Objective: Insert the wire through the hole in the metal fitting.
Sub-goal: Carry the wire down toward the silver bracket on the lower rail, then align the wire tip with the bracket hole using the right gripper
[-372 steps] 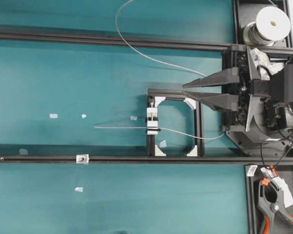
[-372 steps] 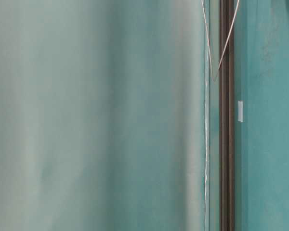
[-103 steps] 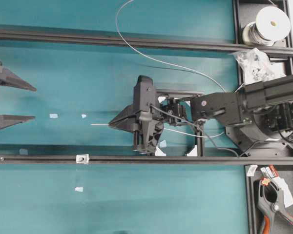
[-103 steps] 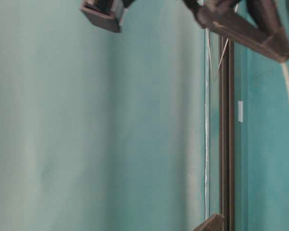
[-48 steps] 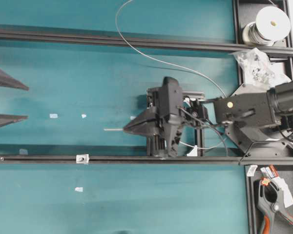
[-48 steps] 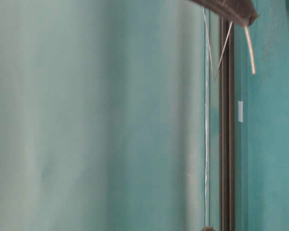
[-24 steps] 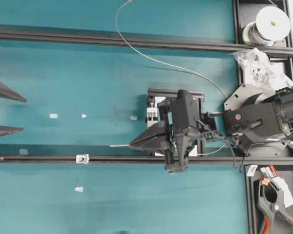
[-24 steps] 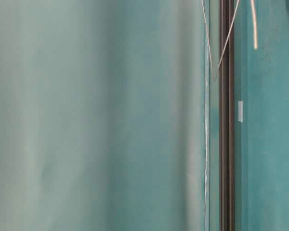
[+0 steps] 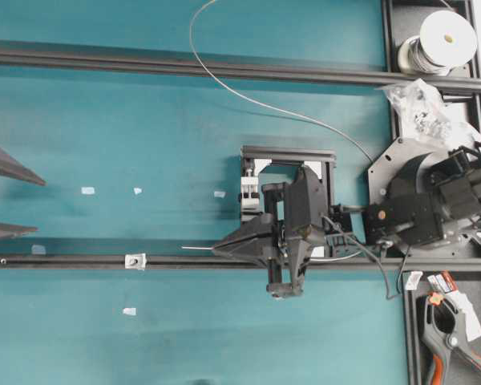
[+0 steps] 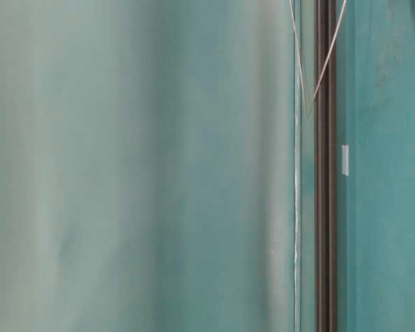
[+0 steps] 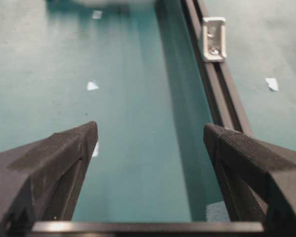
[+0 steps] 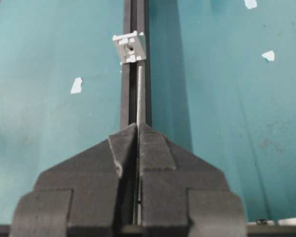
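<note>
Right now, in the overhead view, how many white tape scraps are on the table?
5 scraps. Two side by side mid-left, one left of the frame, a faint one far left above the lower rail, one below that rail. The right arm may hide more.

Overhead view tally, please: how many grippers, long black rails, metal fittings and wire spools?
grippers: 2 (left gripper, right gripper)
long black rails: 2 (upper rail, lower rail)
metal fitting: 1
wire spool: 1
total: 6
</note>
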You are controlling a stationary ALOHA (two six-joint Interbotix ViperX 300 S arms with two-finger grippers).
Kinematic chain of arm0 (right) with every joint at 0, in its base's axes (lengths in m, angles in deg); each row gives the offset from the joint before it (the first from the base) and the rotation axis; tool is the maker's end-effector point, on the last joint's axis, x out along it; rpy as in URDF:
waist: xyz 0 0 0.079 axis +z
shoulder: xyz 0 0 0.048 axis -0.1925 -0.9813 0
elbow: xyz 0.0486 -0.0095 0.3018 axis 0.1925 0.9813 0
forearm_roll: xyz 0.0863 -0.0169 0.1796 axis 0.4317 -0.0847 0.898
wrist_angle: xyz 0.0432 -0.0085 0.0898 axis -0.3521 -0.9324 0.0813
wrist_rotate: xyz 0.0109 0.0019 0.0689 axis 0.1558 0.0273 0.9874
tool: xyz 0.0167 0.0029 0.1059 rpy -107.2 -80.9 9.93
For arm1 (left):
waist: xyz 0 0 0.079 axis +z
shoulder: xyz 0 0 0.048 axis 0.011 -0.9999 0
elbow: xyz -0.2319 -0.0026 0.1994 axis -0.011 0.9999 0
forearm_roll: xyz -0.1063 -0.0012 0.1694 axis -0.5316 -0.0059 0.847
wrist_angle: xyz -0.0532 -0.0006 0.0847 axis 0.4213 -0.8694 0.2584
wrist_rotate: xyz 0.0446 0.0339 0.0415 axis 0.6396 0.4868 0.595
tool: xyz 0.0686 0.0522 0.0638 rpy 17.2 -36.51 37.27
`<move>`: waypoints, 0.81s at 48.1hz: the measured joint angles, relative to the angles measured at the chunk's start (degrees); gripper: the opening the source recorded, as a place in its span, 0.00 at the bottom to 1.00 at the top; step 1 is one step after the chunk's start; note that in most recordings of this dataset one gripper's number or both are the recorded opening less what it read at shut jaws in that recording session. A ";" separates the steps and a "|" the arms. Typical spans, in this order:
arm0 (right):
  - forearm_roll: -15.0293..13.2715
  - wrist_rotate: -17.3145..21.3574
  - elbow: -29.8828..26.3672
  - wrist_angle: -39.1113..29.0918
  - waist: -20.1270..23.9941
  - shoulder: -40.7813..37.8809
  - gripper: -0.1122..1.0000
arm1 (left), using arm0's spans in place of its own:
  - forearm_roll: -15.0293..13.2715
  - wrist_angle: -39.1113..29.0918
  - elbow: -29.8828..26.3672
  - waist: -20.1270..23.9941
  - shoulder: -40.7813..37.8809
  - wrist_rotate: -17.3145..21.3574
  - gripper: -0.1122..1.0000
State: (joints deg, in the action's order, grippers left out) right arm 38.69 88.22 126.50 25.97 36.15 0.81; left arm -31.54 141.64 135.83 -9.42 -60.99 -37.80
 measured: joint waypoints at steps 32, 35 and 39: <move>10.20 -4.57 -3.08 7.82 6.94 -8.53 0.10 | 0.00 4.83 -3.69 -2.64 -9.32 -0.09 0.78; 10.20 -4.57 -3.08 7.82 6.94 -8.61 0.10 | 0.00 5.80 -3.87 -2.72 -10.20 -0.09 0.78; 10.28 -4.48 -3.16 7.82 6.94 -8.61 0.10 | -0.09 6.86 -3.96 -2.99 -10.99 -0.53 0.78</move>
State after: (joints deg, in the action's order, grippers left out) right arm 48.97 83.73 123.34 33.80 43.09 -7.80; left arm -31.63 148.49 131.88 -12.41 -71.97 -38.32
